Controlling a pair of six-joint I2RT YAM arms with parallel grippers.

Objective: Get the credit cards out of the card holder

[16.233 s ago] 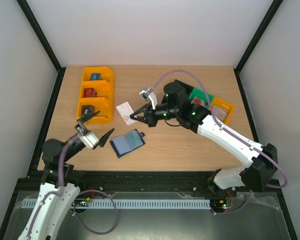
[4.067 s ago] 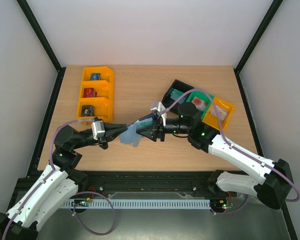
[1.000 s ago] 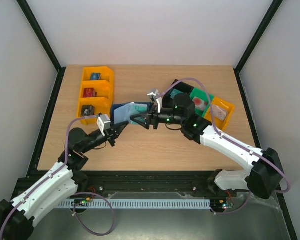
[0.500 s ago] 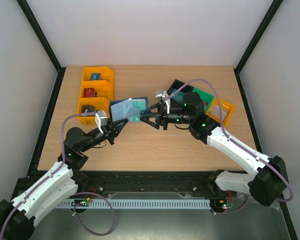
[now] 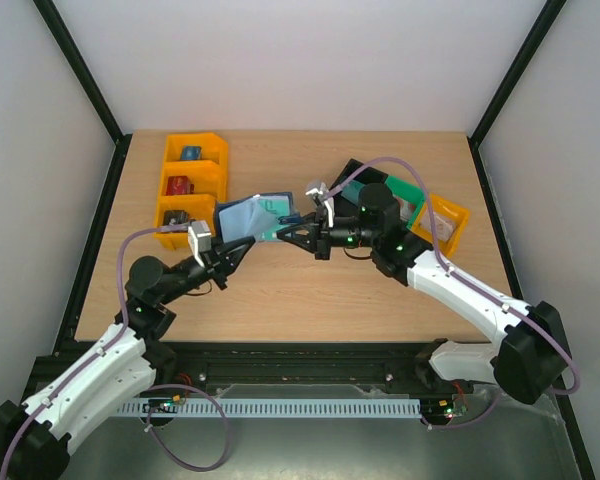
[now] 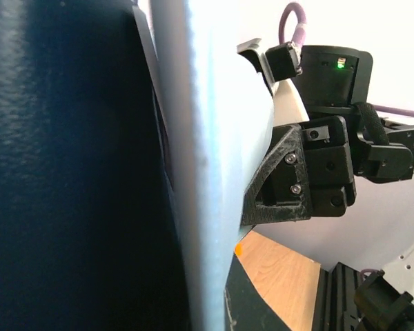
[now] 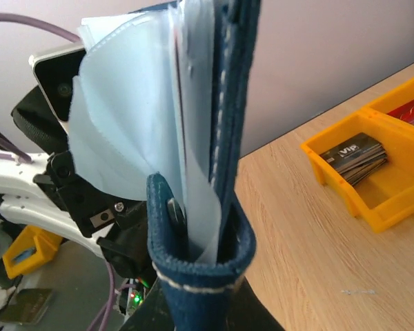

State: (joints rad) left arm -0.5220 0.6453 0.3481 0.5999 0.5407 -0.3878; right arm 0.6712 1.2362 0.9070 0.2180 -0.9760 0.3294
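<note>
Since half a second ago our right gripper [image 5: 283, 234] has slid a little leftward against the card holder [image 5: 242, 215], and its jaws, spread then, are now closed. They pinch the holder's right edge, where its navy closing tab sticks out in the top view; we cannot tell whether they catch that tab alone or the holder's edge with it.

Our left gripper [image 5: 242, 247] is clamped tight on the holder's lower left part and holds it up off the table [image 5: 310, 300], just right of the yellow bin [image 5: 193, 185].

From the right wrist we see the holder [image 7: 228, 138] edge-on and upright, its navy cover on the right, its pale blue-grey leaves [image 7: 134, 124] fanned open to the left, and its small tab [image 7: 193, 265] looped round the near edge.

From the left wrist the navy cover [image 6: 69, 172] fills the left half, a pale panel [image 6: 207, 138] beside it, and the right gripper's black body [image 6: 310, 172] just behind.
</note>
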